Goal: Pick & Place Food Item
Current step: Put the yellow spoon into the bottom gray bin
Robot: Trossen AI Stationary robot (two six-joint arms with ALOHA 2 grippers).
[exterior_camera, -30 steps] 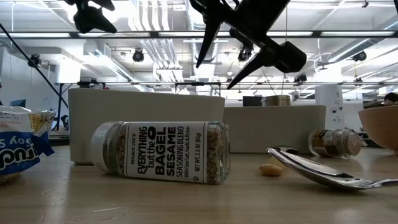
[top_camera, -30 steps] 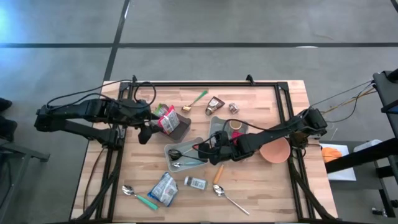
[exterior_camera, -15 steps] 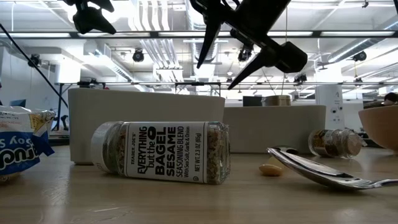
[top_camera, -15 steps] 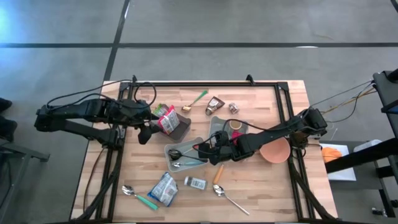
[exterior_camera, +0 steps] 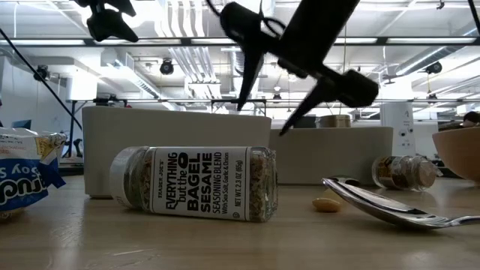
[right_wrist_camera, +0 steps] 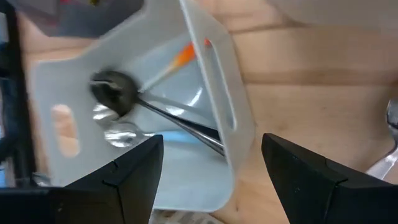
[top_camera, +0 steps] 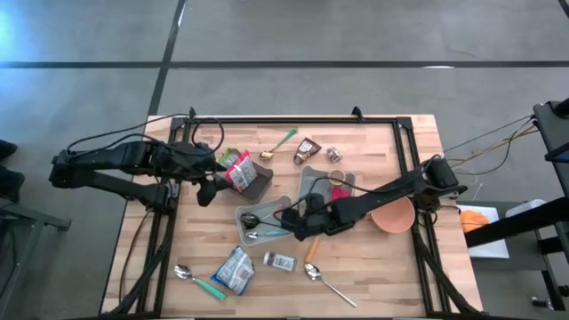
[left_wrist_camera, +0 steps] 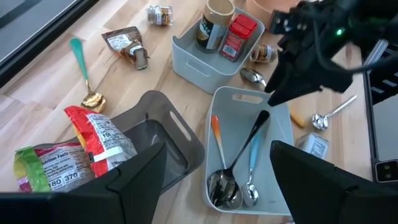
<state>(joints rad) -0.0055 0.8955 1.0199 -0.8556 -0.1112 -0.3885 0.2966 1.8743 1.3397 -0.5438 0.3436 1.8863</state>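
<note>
Food items lie scattered on the wooden table: a seasoning bottle [top_camera: 280, 261] [exterior_camera: 195, 182] on its side, a blue packet [top_camera: 233, 269], a brown packet [top_camera: 307, 148], a small jar [top_camera: 333, 154], and a red and a green packet [top_camera: 238, 169] [left_wrist_camera: 99, 140] lying partly in a dark bin [top_camera: 258, 185]. My right gripper [top_camera: 292, 220] [exterior_camera: 274, 94] hangs open above the right end of a pale utensil tray [top_camera: 267, 238] [right_wrist_camera: 230, 124] that holds spoons. My left gripper [top_camera: 209, 188] [left_wrist_camera: 217, 199] is open and hovers beside the dark bin at the left.
A pale bin [top_camera: 324, 182] holds a jar and a red box. A tan bowl [top_camera: 393, 213] stands at the right. Loose spoons [top_camera: 324, 280] [top_camera: 191, 277] [top_camera: 277, 144] and an orange piece [top_camera: 311, 247] lie around. A black frame edges the table.
My right gripper has come down over the utensil tray, rolling a little as it went. Its fingers stay open.
</note>
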